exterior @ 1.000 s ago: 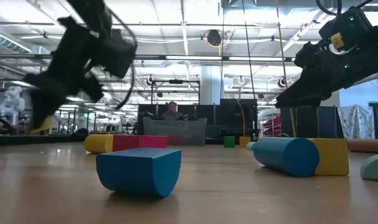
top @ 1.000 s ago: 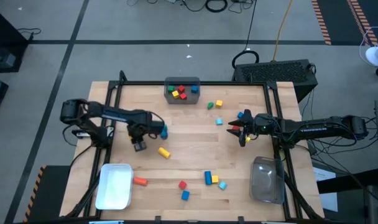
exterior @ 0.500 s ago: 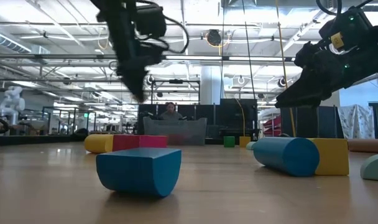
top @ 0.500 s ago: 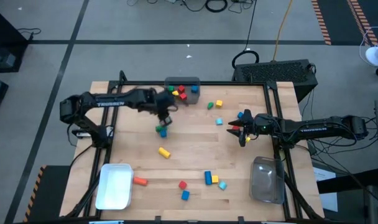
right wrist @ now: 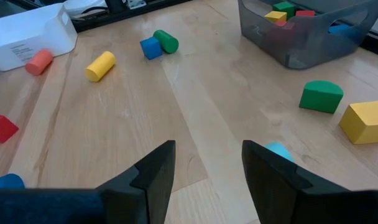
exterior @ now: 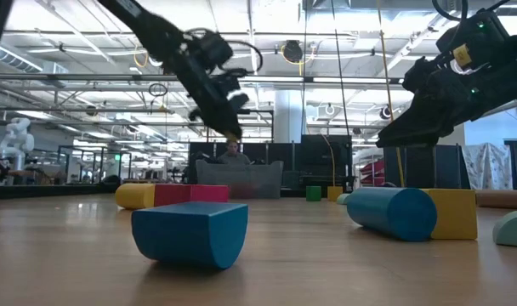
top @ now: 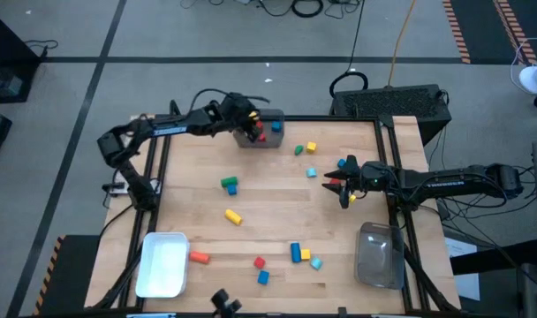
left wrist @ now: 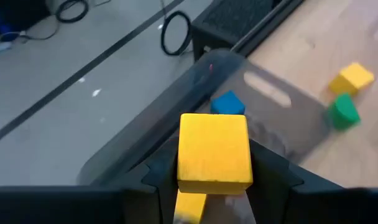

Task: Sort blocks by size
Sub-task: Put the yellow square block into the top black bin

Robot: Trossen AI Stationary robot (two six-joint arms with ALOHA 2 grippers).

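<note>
Above the grey bin [top: 270,140] at the table's [top: 277,221] twelve o'clock edge, the left gripper [top: 248,124] hangs with its jaws closed on a yellow cube [left wrist: 213,151]; the left wrist view shows that cube pinched between the two dark fingers [left wrist: 271,171], with a blue block [left wrist: 227,103] lying in the bin just beyond it. Red, green and yellow blocks (small ones, packed close) also sit in that bin.

Over at three o'clock, the right gripper [top: 346,187] waits above the wood with its jaws standing apart, nothing between them in its wrist view. A cyan block [right wrist: 278,150] lies just past its fingers, while a green block [right wrist: 321,96] and a second yellow cube [right wrist: 364,122] rest a little farther off toward the grey bin.

Near the middle of the table a green cylinder [top: 226,182] touches a small blue cube [top: 232,189], and a yellow cylinder [top: 232,215] lies just toward six o'clock of them. Along the six o'clock edge are an orange cylinder [top: 199,257] beside the white bin [top: 163,263], a red block [top: 259,262], a blue block [top: 263,276], and a blue, yellow and cyan cluster [top: 304,255]. A clear bin [top: 379,255] stands at about four o'clock.
</note>
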